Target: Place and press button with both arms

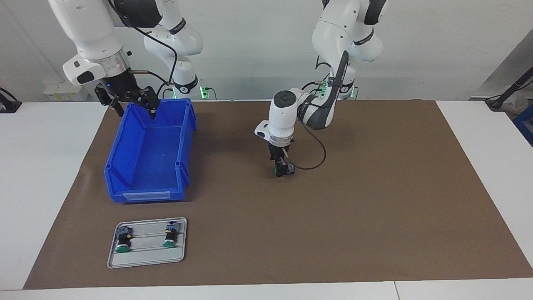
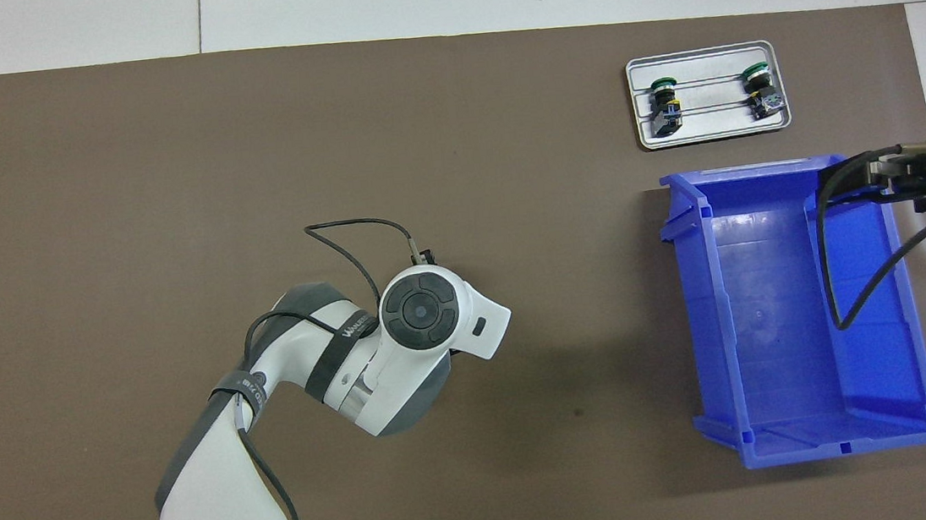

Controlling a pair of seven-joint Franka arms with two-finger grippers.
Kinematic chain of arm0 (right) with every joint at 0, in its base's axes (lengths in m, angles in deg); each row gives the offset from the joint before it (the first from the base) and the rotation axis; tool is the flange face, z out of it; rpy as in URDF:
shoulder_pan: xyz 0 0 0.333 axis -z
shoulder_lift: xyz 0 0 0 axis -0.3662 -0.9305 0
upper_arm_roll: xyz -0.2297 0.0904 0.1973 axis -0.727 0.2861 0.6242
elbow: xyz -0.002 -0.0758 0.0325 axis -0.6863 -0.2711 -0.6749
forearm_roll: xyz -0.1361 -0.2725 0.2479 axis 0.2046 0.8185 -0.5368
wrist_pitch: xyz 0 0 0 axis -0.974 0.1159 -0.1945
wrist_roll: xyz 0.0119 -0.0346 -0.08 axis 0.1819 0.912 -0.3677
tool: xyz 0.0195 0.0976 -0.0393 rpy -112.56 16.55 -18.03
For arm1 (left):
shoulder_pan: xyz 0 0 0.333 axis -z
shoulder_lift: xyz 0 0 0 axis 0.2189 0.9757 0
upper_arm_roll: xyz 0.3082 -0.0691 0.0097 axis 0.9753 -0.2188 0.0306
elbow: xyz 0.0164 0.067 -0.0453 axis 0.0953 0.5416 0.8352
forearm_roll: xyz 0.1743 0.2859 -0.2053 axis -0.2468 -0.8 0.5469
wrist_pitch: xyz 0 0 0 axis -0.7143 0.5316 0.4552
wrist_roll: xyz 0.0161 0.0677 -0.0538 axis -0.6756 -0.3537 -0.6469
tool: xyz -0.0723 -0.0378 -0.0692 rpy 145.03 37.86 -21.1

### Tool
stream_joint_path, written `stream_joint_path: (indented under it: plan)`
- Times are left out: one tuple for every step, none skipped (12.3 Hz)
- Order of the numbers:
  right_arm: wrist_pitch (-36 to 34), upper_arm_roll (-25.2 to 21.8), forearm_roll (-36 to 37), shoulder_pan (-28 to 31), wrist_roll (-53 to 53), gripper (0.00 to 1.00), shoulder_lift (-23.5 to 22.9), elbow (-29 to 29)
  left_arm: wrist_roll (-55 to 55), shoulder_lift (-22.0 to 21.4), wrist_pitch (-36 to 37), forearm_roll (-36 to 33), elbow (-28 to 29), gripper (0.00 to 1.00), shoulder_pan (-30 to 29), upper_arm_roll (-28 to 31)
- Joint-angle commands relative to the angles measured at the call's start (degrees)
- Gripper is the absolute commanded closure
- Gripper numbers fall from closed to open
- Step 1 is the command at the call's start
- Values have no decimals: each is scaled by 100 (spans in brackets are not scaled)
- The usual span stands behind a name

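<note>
The button (image 1: 285,169), with a green cap on a black body and a blue rear end, lies on its side in the middle of the brown mat (image 1: 374,200). My left gripper (image 1: 281,166) points straight down onto it, with its tips at the button's body. The grip itself does not show. In the overhead view the left arm's wrist (image 2: 421,311) covers both the gripper and the button. My right gripper (image 1: 136,109) hangs open and empty over the blue bin's end farthest from the robots, also seen as the right gripper (image 2: 879,173) from above.
An empty blue bin (image 1: 183,137) stands toward the right arm's end of the mat. Farther from the robots lies a grey tray (image 1: 145,261) holding two green-capped switches (image 1: 123,241) (image 1: 170,237). A black cable (image 1: 318,160) loops beside the left wrist.
</note>
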Motion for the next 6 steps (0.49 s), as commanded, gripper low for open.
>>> stream_joint_path:
  plan:
    - [23,10,-126,44,-134,0,47,-50,-174,-45,-164,-126,147,20,92,71]
    - [14,10,-126,44,-134,0,55,-50,-174,-45,-154,-126,147,28,101,71]
    - [22,10,-126,44,-134,0,47,-50,-182,-45,-146,-126,155,35,109,79]
    - [14,10,-126,44,-134,0,55,-50,-183,-54,-111,-126,155,42,110,80]
    - [22,10,-126,44,-134,0,47,-50,-183,-54,-110,-126,155,50,101,80]
    - [14,10,-126,44,-134,0,47,-50,-183,-54,-84,-126,155,54,101,80]
